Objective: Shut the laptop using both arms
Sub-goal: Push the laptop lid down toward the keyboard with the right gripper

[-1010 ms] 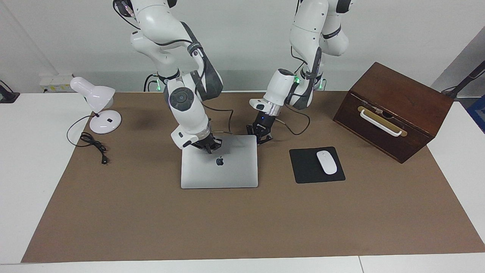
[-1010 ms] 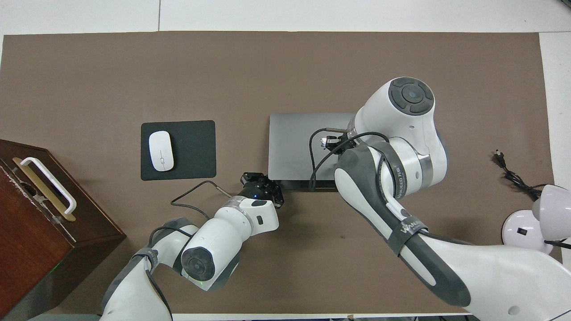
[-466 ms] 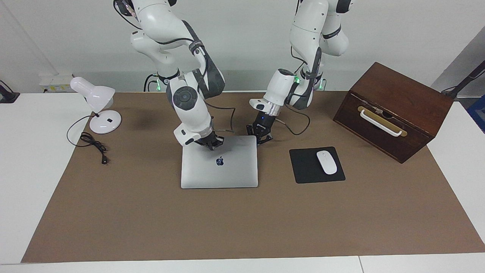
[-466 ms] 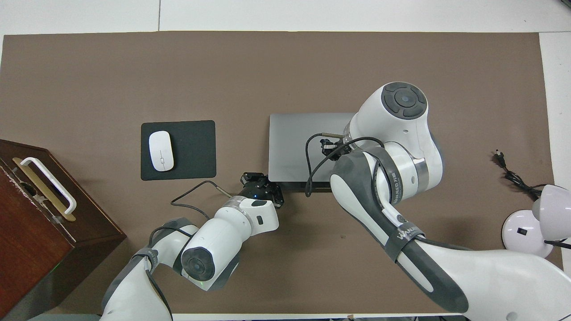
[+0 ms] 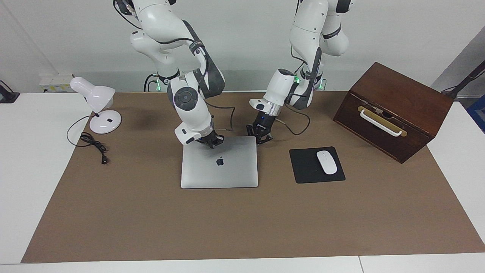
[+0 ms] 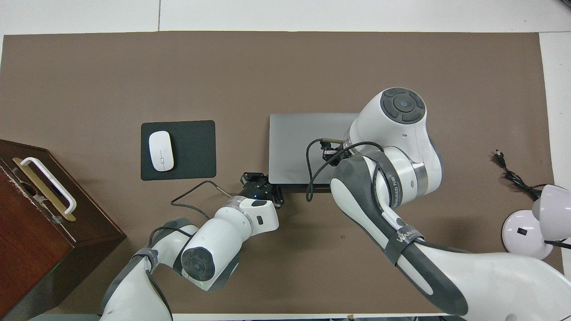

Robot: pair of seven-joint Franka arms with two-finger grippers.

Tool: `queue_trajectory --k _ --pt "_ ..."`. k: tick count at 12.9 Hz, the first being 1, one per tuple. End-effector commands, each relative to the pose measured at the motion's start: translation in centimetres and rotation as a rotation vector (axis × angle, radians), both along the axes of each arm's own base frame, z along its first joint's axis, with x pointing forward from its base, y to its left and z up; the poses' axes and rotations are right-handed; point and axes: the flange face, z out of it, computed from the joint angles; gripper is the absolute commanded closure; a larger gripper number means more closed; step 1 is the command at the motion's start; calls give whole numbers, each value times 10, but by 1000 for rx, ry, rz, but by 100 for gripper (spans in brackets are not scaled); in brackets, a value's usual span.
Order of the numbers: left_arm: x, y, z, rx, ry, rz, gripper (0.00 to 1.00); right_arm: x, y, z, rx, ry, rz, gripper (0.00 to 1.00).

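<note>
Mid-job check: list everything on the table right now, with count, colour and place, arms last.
laptop: one, silver-grey, lid partly open, mid-table.
mouse pad: one, black, beside the laptop toward the left arm's end.
mouse: one, white, on the mouse pad.
wooden box: one, dark brown, white handle, at the left arm's end.
desk lamp: one, white, at the right arm's end.
right gripper: black, at the lid's edge nearest the robots.
left gripper: black, at the laptop's corner nearest the robots.

White wall (image 5: pixel 242 45), white table (image 5: pixel 30 170) w/ brown mat (image 5: pixel 242 227).
</note>
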Motion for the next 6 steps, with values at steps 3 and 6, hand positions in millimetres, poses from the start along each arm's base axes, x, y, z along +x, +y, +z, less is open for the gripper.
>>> queue_trajectory --k 3,6 --pt "-16 7 -31 57 48 -17 100 -14 -4 2 18 13 -19 100" --pt "-15 8 -32 59 48 -18 100 -14 -5 0 18 14 -14 100"
